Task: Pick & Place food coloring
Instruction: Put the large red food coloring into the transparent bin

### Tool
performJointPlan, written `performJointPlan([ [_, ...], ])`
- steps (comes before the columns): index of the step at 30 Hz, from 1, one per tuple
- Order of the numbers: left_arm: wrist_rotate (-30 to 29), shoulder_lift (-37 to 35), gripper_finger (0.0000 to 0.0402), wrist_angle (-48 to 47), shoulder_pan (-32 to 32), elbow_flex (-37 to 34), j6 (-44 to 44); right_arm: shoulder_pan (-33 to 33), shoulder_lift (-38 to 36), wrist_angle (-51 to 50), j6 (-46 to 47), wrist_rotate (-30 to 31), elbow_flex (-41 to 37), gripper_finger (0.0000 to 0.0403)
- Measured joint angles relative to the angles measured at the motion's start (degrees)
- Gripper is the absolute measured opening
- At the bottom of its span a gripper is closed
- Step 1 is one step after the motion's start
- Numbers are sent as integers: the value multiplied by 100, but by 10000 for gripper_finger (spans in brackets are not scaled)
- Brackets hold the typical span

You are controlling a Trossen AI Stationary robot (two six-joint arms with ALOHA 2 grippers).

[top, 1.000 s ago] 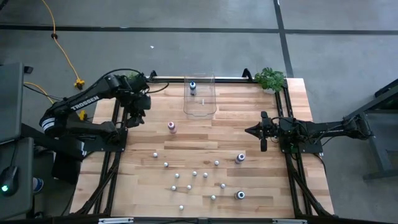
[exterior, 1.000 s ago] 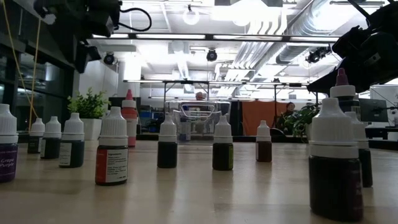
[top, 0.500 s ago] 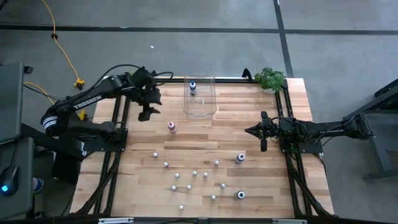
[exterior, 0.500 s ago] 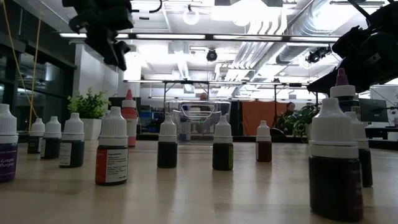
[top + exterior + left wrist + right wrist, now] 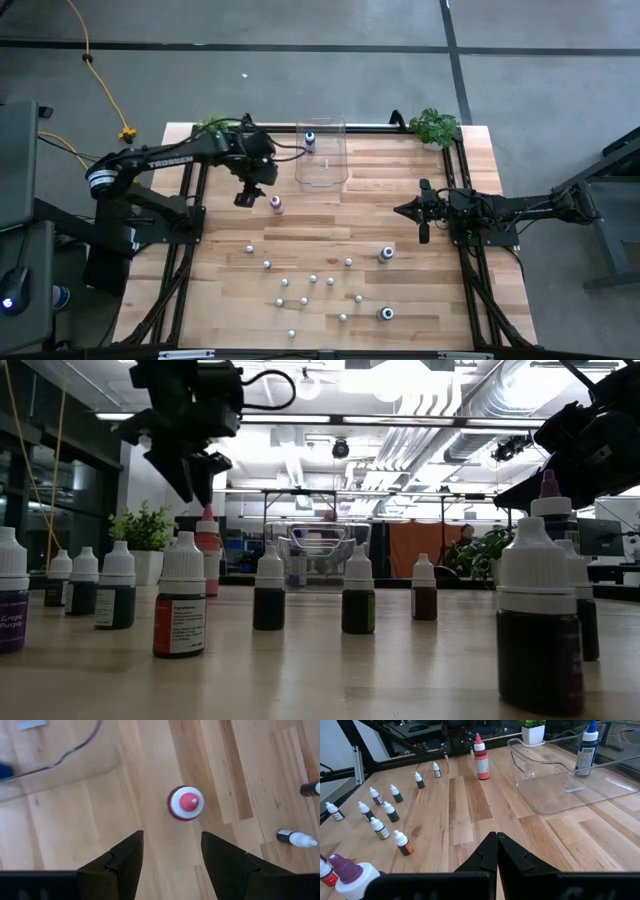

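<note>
Many tiny white-capped food coloring bottles [image 5: 312, 280] stand upright on the near half of the table. Two larger ones [image 5: 386, 254] [image 5: 386, 314] stand to their right. A red bottle with a pink tip [image 5: 276, 204] [image 5: 186, 803] stands alone near the middle. A blue-capped bottle [image 5: 310, 139] stands inside the clear bin [image 5: 322, 172]. My left gripper [image 5: 245, 196] [image 5: 171, 837] hovers open, pointing down, above and just left of the red bottle [image 5: 207, 550], touching nothing. My right gripper [image 5: 422, 218] [image 5: 496, 838] waits shut at the right side, held level.
The clear bin [image 5: 55, 762] sits at the far middle of the table, with bare wood between it and the red bottle. Potted plants [image 5: 433, 127] stand at the far corners. Black frame rails [image 5: 470, 250] run along both sides.
My left gripper has swung from the far-left corner rightward and toward the near edge, coming lower, and now hangs beside the red bottle. No bottle has moved.
</note>
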Motion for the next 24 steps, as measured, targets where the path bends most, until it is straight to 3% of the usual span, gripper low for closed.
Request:
performJointPlan([
  [9,-230,262,193,53,-233,2,-1,1,0,-1,0,-2,-1,0],
  [14,-560,289,213,107,-261,2,-51,0,0,0,0,0,0,0],
  [19,-349,289,250,209,-258,4,-297,-1,-1,-1,0,-1,1,0],
  [24,237,289,270,343,-258,4,-665,-1,0,0,0,0,1,0],
])
